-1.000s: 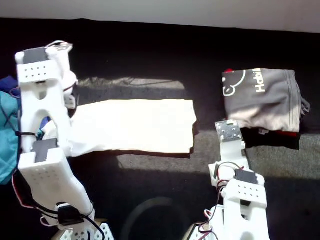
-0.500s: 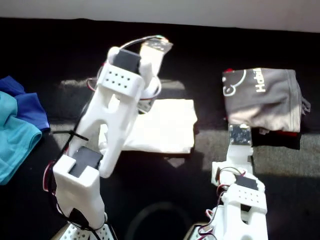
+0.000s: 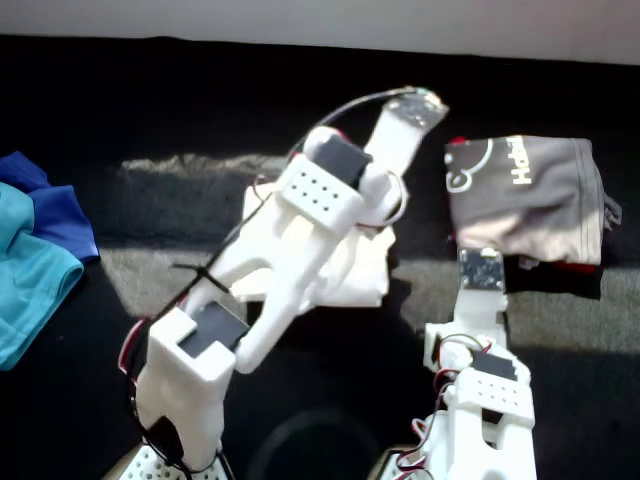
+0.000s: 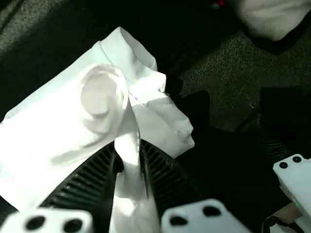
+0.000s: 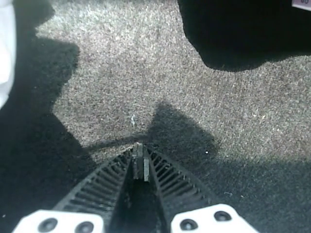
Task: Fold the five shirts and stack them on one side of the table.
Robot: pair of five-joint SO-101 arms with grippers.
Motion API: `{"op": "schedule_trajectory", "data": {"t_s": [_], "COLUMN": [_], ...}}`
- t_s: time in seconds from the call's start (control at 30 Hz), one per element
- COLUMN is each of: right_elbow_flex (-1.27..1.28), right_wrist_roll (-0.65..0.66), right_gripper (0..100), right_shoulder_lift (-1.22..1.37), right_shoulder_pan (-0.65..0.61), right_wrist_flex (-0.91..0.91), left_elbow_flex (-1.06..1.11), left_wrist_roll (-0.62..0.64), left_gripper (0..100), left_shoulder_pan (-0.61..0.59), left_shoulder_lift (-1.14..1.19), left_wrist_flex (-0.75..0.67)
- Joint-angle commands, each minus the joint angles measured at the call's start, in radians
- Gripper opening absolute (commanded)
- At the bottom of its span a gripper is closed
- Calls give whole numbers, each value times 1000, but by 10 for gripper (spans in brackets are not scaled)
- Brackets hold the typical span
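Fold | left jaws: clamped on white shirt point(image 4: 58, 126) edge, likely to double it over | right jaws: together, empty, beside grey shirt point(image 3: 530, 200)

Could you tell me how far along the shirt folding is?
Done: a folded grey shirt on the right, red cloth peeking beneath. In hand: the jaws of the left arm pinch the half-folded white shirt. Remaining: the blue shirt and teal shirt lie crumpled far left.

Harsh sunlight — deep, hard-edged shadows
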Motion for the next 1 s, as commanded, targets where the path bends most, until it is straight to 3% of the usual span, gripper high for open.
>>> {"op": "schedule_trajectory", "data": {"t_s": [0.0, 0.13, 0.3, 0.4, 0.57, 0.73, 0.97], "right_elbow_flex": [1, 1, 2, 2, 2, 2, 2], "right_wrist_roll": [-6, -6, -6, -6, -6, -6, -6], "right_gripper": [7, 7, 7, 7, 7, 7, 7], "right_shoulder_lift": [-8, -8, -8, -8, -8, -8, -8], "right_shoulder_pan": [16, 15, 15, 15, 15, 15, 15], "right_wrist_flex": [-19, -19, -19, -19, -19, -19, -18], "left_elbow_flex": [-45, -124, -232, -300, -314, -139, -28], "left_wrist_roll": [5, 3, 5, 5, 0, 0, -2], "left_gripper": [10, 34, 229, 293, 262, 8, 9], "left_shoulder_pan": [12, -1, -38, -81, -174, -171, -223], "left_shoulder_lift": [39, 70, 68, 73, 79, 79, 79], "left_wrist_flex": [-23, -14, 48, 138, 241, 236, 44]}}
